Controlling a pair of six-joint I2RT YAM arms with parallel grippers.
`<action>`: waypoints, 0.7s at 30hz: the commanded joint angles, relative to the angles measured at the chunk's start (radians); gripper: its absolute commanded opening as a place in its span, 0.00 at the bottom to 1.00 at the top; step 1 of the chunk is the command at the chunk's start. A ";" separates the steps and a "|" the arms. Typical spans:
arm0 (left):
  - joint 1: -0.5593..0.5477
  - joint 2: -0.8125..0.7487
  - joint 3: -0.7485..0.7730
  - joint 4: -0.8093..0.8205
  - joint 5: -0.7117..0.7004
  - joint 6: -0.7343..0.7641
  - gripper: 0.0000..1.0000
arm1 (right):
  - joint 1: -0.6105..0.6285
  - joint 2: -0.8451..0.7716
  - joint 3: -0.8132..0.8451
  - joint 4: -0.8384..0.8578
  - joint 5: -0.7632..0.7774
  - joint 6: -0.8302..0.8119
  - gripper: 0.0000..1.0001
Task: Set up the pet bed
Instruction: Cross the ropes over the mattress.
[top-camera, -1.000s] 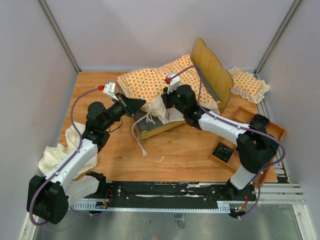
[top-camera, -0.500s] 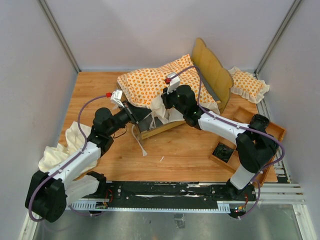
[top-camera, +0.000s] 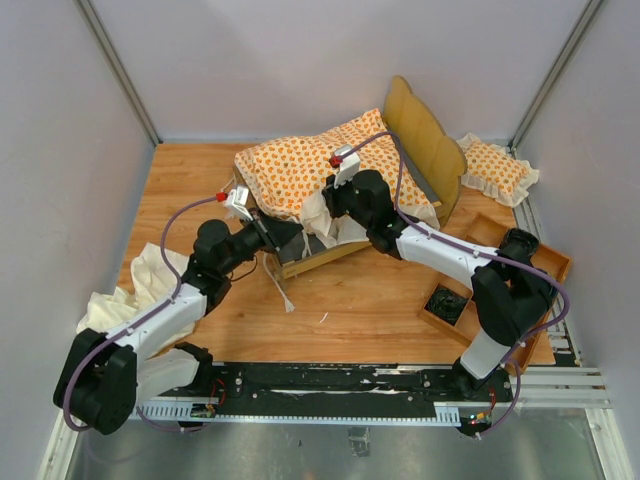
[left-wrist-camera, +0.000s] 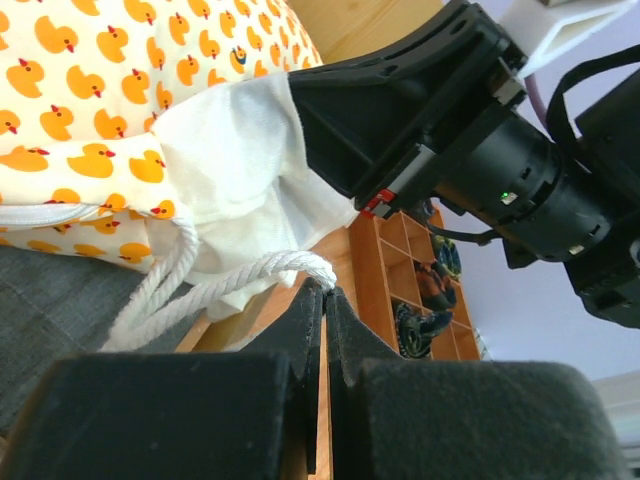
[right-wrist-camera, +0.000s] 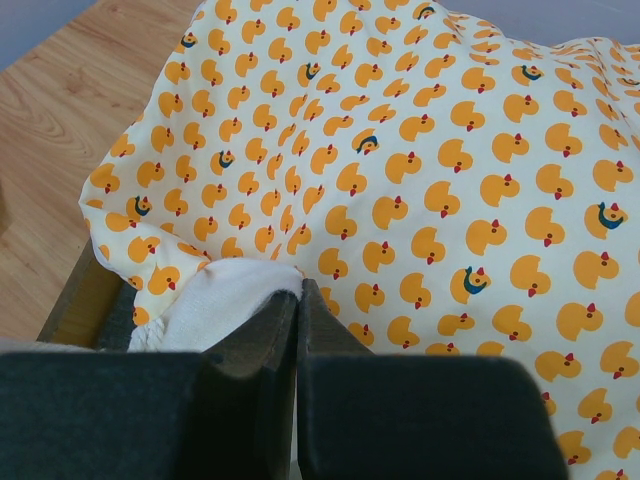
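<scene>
Left jaws, arm stretched low, pinch the tie string; right jaws clamp the cushion ruffle.

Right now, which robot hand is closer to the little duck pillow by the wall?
Right. The right gripper pinches the ruffle of the duck cushion, left of the small pillow; the left gripper sits farther left, shut on the tie string.

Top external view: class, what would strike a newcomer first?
The big orange duck-print cushion with a cream ruffle lies askew over the light-wood bed frame, centre frame. The left gripper pinches its white tie string, the right gripper its ruffle.
</scene>
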 joint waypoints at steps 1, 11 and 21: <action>-0.009 0.019 -0.004 0.061 -0.039 0.045 0.00 | -0.016 0.006 0.009 0.030 0.004 0.010 0.00; -0.011 0.060 -0.034 0.078 -0.057 0.067 0.00 | -0.015 0.008 0.009 0.031 0.005 0.003 0.00; -0.017 0.065 -0.087 0.074 -0.092 0.073 0.00 | -0.016 0.029 0.023 0.016 -0.027 -0.002 0.00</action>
